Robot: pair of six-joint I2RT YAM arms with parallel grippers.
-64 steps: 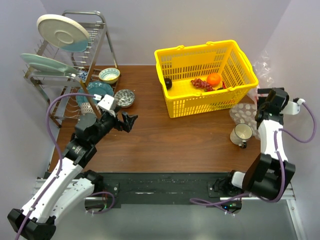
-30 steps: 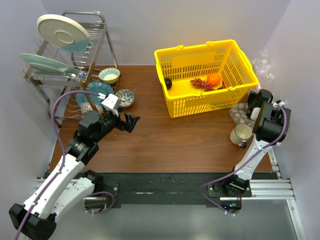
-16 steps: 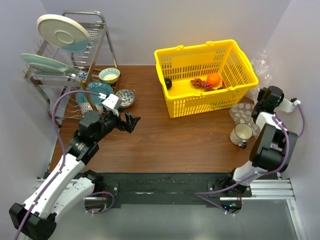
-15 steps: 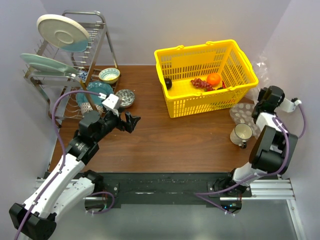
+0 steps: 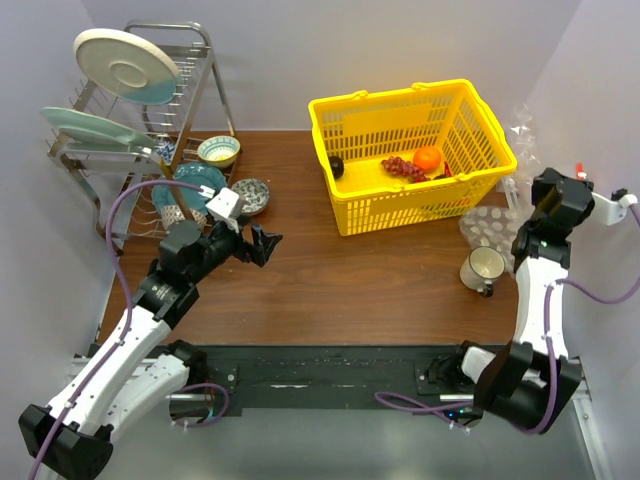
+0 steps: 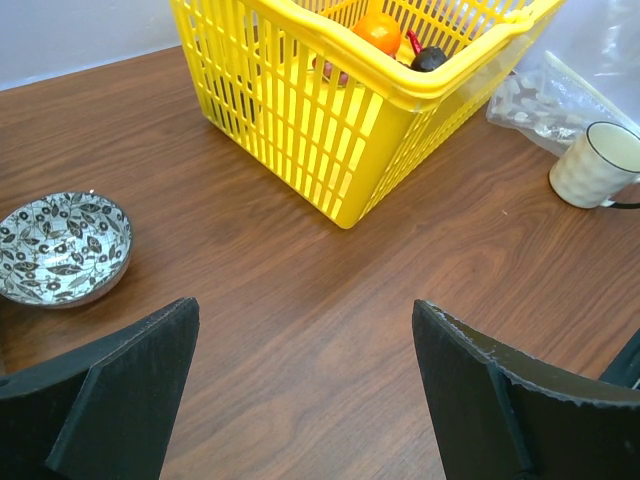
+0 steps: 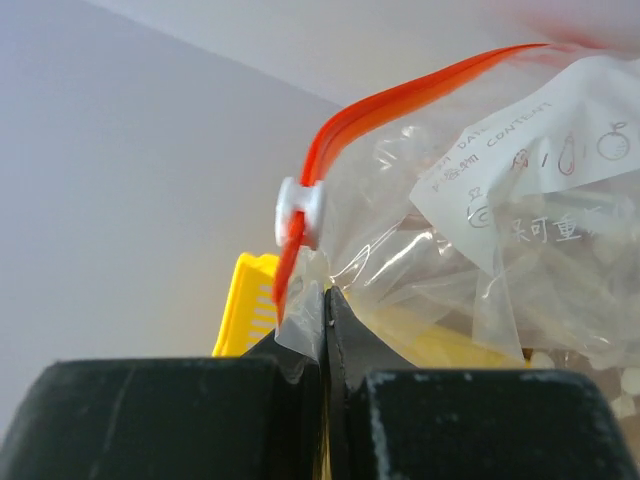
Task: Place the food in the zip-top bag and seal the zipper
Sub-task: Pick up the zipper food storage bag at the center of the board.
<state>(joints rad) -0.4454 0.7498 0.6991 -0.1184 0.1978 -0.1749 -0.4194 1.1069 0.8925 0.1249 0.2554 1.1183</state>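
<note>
My right gripper [image 7: 325, 296] is shut on a corner of the zip-top bag [image 7: 470, 270], just under the white slider [image 7: 300, 212] of its red-orange zipper [image 7: 400, 95]. The bag is clear, with a white label [image 7: 540, 170]. From above, that gripper [image 5: 538, 188] is at the far right by the wall, with the crinkled bag [image 5: 522, 128] beyond it. An orange [image 5: 428, 158], dark red grapes [image 5: 402, 167] and a dark round fruit [image 5: 337, 166] lie in the yellow basket [image 5: 345, 215]. My left gripper [image 5: 262, 243] hovers open over bare wood [image 6: 305, 305], holding nothing.
A dish rack [image 5: 150, 120] with plates and bowls fills the back left. A patterned bowl [image 5: 249, 195] sits beside my left gripper. A cream mug [image 5: 484, 268] and dimpled clear packaging [image 5: 488, 225] lie right of the basket, close under my right arm.
My right arm has swung right and straightened up near the wall, and its jaws have closed on the bag's corner. The left arm has barely moved.
</note>
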